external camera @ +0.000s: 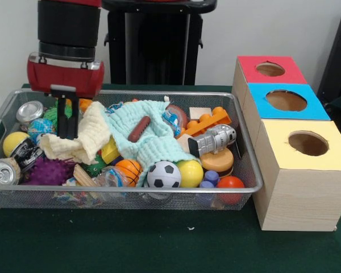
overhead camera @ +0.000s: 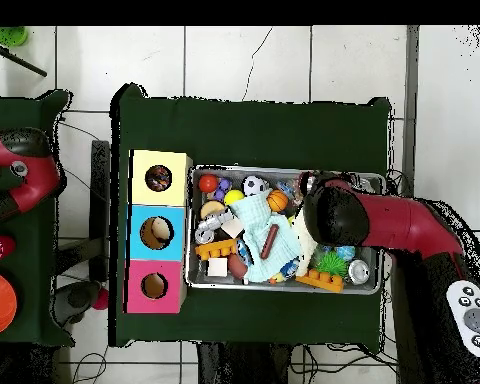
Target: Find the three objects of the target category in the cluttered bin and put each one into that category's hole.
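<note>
Clearly the gripper (external camera: 68, 122) hangs over the cream cloth (external camera: 82, 136) in the wire bin (external camera: 247, 170); it is clenched. Balls (soccer ball (external camera: 163, 174), orange ball (external camera: 128, 169)) lie beside it, so descending may snag cloth instead.

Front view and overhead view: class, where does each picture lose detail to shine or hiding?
Front view: shine whitens the top of the soccer ball and the can. Overhead view: the arm hides the gripper and part of the bin.
</note>
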`<state>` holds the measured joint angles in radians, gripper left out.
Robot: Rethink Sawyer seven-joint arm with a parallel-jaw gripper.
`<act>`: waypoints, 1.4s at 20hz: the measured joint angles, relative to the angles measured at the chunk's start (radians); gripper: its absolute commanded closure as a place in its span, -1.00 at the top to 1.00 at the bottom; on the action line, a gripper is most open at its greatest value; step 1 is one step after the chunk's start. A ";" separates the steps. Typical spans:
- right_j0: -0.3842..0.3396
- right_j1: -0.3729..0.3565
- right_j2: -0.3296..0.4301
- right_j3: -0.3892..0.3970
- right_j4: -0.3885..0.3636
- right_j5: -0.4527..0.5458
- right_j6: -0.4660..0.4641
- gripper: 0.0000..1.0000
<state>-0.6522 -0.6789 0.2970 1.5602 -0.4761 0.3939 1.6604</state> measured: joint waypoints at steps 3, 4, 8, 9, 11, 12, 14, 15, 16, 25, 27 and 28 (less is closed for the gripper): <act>-0.009 0.024 0.001 0.000 -0.027 0.000 0.000 -1.00; -0.010 0.028 0.002 0.000 -0.031 0.000 0.000 -1.00; -0.012 0.058 0.003 0.000 -0.070 0.000 0.000 -1.00; -0.012 0.062 0.005 0.000 -0.077 0.000 0.000 -1.00; -0.012 0.070 0.008 0.000 -0.089 0.000 0.000 1.00; -0.013 0.074 0.010 0.000 -0.096 0.000 0.000 1.00; -0.014 0.079 0.016 0.000 -0.106 0.000 0.000 1.00; -0.014 0.081 0.022 0.000 -0.114 0.000 0.000 1.00; -0.015 0.082 0.024 0.000 -0.116 0.000 0.000 1.00; -0.015 0.080 0.046 0.000 -0.146 0.000 0.000 1.00; -0.015 0.078 0.051 0.000 -0.150 0.000 0.000 1.00; -0.015 0.077 0.052 0.000 -0.150 0.000 0.000 1.00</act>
<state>-0.6668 -0.6017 0.3492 1.5601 -0.6264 0.3937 1.6604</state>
